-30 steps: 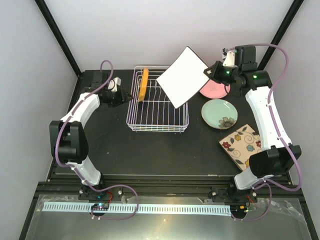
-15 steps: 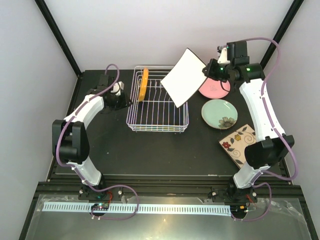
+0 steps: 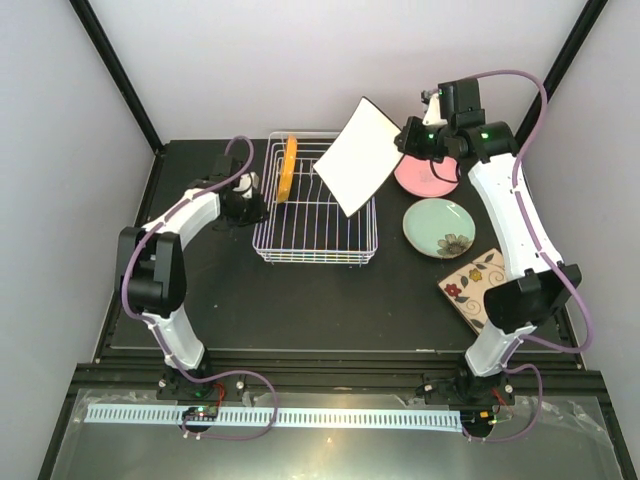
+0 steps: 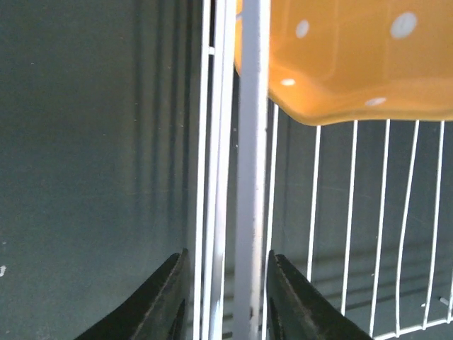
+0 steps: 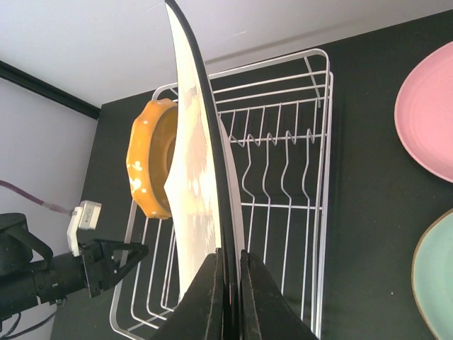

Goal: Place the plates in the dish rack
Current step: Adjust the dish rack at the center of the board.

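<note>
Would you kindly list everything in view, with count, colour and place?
table: one, black, under everything.
dish rack: one, white wire, far centre of the table.
orange plate: one, orange with white dots, on edge at the rack's left end.
white square plate: one, white, held tilted above the rack's right part.
pink plate: one, pink, flat on the table right of the rack.
green plate: one, pale green with a dark flower, flat, nearer than the pink one.
flowered square plate: one, cream with coloured flowers, flat at the near right.
left hand: one, black, straddling the rack's left rim.
right hand: one, black, clamped on the white plate's edge.
</note>
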Available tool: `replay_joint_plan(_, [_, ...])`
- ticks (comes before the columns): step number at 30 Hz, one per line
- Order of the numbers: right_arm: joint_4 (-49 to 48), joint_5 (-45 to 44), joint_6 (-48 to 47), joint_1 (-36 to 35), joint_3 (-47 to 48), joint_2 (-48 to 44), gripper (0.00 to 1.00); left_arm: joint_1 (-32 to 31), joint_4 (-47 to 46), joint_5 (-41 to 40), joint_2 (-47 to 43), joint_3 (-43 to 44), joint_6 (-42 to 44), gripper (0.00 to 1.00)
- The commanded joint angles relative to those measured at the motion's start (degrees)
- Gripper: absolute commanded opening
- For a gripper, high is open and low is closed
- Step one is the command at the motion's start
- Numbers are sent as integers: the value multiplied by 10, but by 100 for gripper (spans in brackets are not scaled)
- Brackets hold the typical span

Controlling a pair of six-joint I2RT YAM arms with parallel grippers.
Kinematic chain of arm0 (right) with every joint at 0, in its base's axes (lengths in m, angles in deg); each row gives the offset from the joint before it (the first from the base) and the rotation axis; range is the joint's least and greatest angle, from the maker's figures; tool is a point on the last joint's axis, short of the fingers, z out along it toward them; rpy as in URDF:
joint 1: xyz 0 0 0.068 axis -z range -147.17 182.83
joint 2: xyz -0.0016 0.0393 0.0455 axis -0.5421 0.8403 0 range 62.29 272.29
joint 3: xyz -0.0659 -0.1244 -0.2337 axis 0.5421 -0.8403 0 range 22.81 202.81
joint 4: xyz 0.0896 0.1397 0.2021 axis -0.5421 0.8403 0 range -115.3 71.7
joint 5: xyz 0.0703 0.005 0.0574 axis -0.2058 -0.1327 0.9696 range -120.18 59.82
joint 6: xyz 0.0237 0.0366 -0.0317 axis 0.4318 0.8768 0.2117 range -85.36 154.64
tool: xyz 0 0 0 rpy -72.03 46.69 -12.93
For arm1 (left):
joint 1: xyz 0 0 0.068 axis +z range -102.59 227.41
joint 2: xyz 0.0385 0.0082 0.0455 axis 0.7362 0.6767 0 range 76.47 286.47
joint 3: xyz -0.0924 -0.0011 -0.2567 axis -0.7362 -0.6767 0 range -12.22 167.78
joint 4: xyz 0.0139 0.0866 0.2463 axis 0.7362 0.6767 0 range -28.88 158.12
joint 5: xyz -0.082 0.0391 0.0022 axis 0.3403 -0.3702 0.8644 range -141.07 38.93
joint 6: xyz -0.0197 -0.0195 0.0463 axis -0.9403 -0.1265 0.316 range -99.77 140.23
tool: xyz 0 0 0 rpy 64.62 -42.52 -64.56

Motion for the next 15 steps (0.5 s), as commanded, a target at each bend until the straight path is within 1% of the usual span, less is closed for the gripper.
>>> replay_joint_plan(1, [-67,-3,3,-4,54,-3,1,-6,0,-12,11,7,1,24])
replay_joint_plan(3, [-63,-13,0,-4,61,4,1,-6,2,-14,13,5,-5,17])
replay_joint_plan(7, [-64,-35,-7,-8,67,16,1,-7,8,-22,7,-5,-29,8])
replay_joint_plan(12, [-69,-73,-19,-24,80,33,1,-10,16,-24,-15,-41,-71,2])
replay_joint_plan(15, [-82,-90,-22,-33,72,36,1,-19,19,-26,-32,-67,-104,2])
